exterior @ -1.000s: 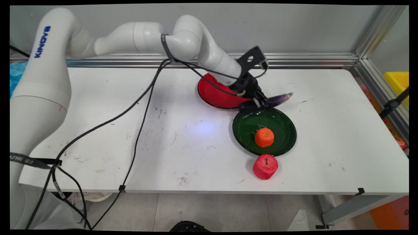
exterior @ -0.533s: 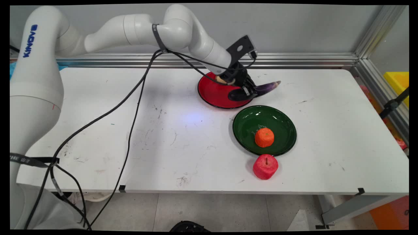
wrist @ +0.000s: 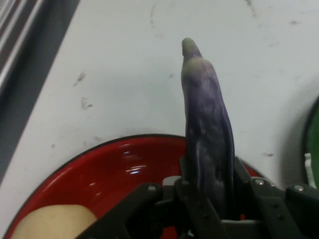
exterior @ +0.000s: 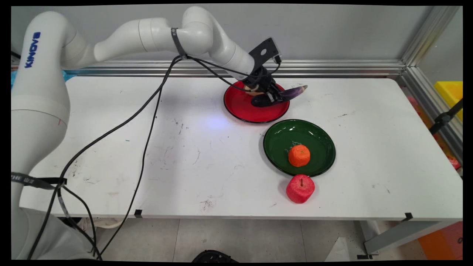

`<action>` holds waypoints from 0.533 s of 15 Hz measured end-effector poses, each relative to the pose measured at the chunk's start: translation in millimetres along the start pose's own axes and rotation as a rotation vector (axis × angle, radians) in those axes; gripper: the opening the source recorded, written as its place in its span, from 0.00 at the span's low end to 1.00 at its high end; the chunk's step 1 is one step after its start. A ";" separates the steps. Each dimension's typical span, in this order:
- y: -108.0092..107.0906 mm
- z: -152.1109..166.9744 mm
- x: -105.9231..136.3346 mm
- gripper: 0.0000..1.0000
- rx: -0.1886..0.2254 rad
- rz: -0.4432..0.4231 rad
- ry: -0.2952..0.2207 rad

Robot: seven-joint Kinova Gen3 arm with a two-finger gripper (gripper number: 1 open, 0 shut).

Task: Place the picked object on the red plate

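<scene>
- Purple eggplant [wrist: 207, 134]: mottled skin with a dull sheen, pale matt tip
- Round red plate [exterior: 242, 109]: glossy, smooth, bright highlights on its inner wall
- Round green plate [exterior: 317, 136]: equally glossy and smooth
- Orange fruit [exterior: 299, 155] and red apple [exterior: 300, 188]: matt, rough and crinkled, perhaps foam
- White table [exterior: 207, 159]: matt top, scuffed with dark marks
- Black two-finger gripper [wrist: 209, 209]: matt, looks like plastic, with small metal screws
- Beige lump [wrist: 55, 224] in the red plate: smooth, matt

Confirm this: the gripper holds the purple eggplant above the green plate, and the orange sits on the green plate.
Wrong plate: the gripper holds the eggplant above the red plate, as the main view shows. The orange does sit on the green plate.
</scene>
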 end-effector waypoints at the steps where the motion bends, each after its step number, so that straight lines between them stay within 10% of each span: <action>1: -4.3 2.6 -2.5 0.00 0.007 0.002 0.000; 8: -21.6 15.9 -14.9 0.00 0.032 0.010 0.000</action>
